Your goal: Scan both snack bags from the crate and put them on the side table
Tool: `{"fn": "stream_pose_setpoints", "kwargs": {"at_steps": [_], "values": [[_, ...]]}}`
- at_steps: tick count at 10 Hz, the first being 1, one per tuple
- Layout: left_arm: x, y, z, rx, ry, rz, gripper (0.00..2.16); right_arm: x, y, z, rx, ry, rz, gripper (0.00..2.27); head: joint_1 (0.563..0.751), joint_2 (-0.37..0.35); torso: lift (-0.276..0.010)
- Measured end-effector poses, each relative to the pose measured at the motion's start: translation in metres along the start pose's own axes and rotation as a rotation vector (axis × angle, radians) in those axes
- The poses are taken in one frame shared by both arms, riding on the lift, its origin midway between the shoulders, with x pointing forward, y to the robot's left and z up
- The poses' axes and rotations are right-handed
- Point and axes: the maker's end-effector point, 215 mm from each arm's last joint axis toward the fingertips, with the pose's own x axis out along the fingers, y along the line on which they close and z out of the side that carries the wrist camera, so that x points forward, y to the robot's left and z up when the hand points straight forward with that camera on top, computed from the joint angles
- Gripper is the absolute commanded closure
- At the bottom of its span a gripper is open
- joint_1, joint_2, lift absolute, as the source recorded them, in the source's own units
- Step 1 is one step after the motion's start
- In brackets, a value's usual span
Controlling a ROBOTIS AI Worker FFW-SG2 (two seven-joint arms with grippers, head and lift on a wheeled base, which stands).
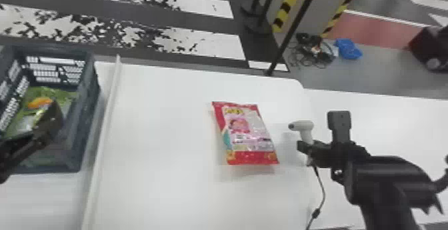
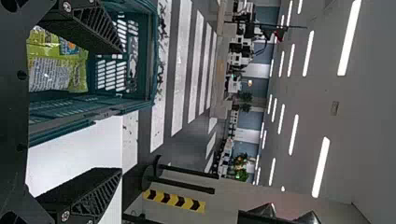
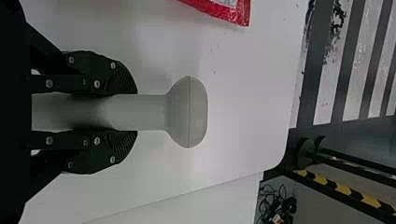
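A dark grey floor with broad white stripes [image 1: 213, 44] spreads behind the work area. In front is a wide, smooth white tabletop with a rounded far corner [image 1: 160, 129], with a second flat white tabletop [image 1: 400, 119] next to it on the right. A dark blue-grey, rectangular plastic crate with slatted walls [image 1: 90, 89] stands on the left, past a long, narrow white raised edge [image 1: 105, 119].

The black, two-fingered left gripper [image 1: 50, 121] is at the crate, above its contents. Its jaws are wide apart, and the left wrist view shows bare space between them. The black, two-fingered right gripper [image 1: 308, 150] is on the right, with its jaws clamped on the handle of a pale grey, pistol-shaped plastic scanner [image 1: 306, 125]. The scanner's head points towards the middle of the white tabletop.

A red and pink, rectangular, glossy snack bag [image 1: 248, 134] lies flat on that tabletop, between the crate and the scanner, touching neither. A green, crinkled plastic snack bag with an orange patch [image 1: 65, 96] is inside the crate; it is probably a single bag, though the gripper covers part of it.

A thin black cable [image 1: 323, 187] hangs from the scanner. On the floor behind the tables, a crumpled blue plastic bundle [image 1: 348, 48] lies beside tangled black cords [image 1: 310, 51].
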Motion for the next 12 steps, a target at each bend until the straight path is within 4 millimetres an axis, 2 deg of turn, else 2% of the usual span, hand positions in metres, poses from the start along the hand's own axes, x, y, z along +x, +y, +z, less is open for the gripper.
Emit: {"fn": "stream_pose_setpoints", "kwargs": {"at_steps": [4,5,6,7,10,12], "values": [[0.001,0.001,0.001,0.002,-0.002,0.002,0.10,0.017,0.001,-0.009,-0.009,0.002,-0.002,2.24,0.695,-0.299,-0.087],[0.001,0.001,0.001,0.002,-0.002,0.002,0.10,0.018,0.001,-0.009,-0.010,0.002,-0.003,1.80,0.695,-0.298,-0.087],[0.001,0.001,0.001,0.002,-0.003,0.002,0.10,0.018,0.003,-0.009,-0.009,0.001,-0.002,0.79,0.695,-0.296,-0.087],[0.001,0.001,0.002,0.002,-0.003,0.002,0.10,0.019,0.004,-0.009,-0.004,0.000,0.003,0.04,0.695,-0.294,-0.087],[0.001,0.001,0.000,-0.001,-0.002,0.002,0.10,0.018,0.002,-0.010,0.010,-0.001,0.000,0.04,0.695,-0.294,-0.087],[0.001,0.002,0.001,-0.001,-0.002,0.004,0.10,0.002,-0.001,0.001,0.061,-0.043,0.011,0.07,0.695,-0.298,-0.087]]}}
